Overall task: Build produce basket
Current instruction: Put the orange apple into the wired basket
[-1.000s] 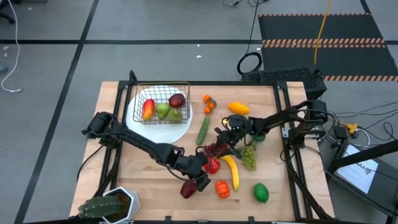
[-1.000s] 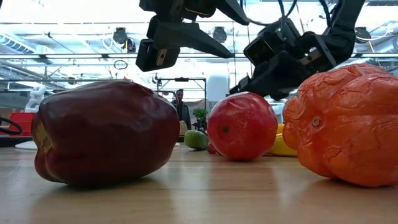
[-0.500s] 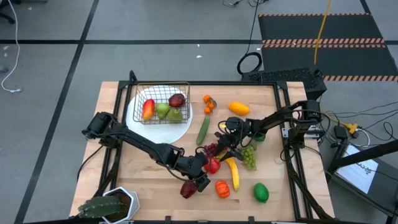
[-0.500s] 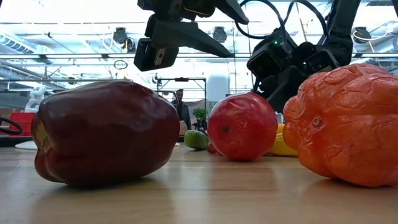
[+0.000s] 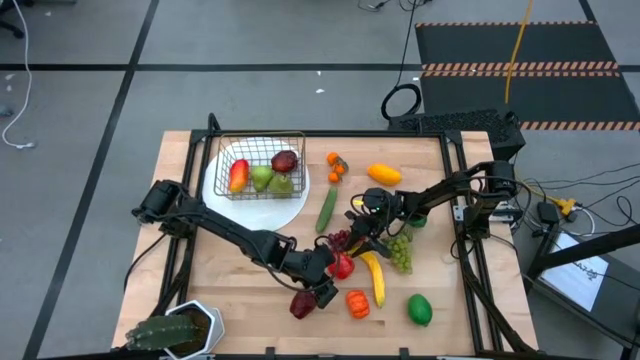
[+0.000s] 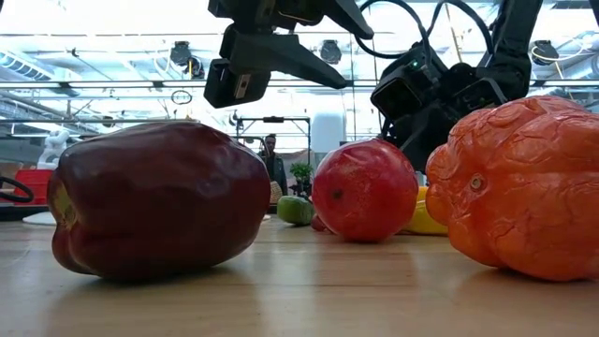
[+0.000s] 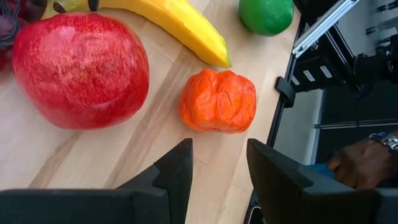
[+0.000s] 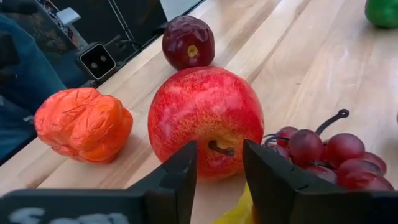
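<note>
Your right gripper (image 8: pixel 217 163) hangs with jaws open just above the round red toy apple (image 8: pixel 208 118); closing off-centre could push it into the purple grapes (image 8: pixel 323 155). Left gripper (image 7: pixel 217 165) jaws are open, empty.

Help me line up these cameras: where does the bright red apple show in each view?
High: red apple, table centre, just beyond the left gripper.
Low: centre, behind the two peppers.
Left wrist: upper left.
Right wrist: centre, beyond the right gripper.
Shared landmark: orange pepper, beside it.
</note>
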`<state>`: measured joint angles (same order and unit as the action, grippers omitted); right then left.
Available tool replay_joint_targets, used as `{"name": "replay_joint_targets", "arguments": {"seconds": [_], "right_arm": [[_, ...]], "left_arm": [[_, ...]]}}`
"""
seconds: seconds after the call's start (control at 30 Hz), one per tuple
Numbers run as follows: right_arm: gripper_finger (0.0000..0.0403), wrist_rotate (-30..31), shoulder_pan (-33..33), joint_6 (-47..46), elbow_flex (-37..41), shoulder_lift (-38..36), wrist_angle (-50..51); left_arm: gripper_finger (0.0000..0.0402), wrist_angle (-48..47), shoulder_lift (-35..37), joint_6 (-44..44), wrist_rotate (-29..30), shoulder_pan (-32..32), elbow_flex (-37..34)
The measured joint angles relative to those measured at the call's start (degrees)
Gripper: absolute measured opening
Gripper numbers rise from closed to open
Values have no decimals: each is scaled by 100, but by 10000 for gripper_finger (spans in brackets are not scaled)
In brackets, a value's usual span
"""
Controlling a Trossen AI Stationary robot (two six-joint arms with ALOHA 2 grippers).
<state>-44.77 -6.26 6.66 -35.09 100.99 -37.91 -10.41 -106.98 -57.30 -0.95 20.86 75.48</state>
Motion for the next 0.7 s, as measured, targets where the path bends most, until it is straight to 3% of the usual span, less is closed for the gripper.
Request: {"name": "replay_joint_targets", "arguments": {"seconds": [0.7], "right_arm": [[119,151,153,-20,2,-2,-42]], "left_arm": [[152,6,0,11,0,-120,1]]}}
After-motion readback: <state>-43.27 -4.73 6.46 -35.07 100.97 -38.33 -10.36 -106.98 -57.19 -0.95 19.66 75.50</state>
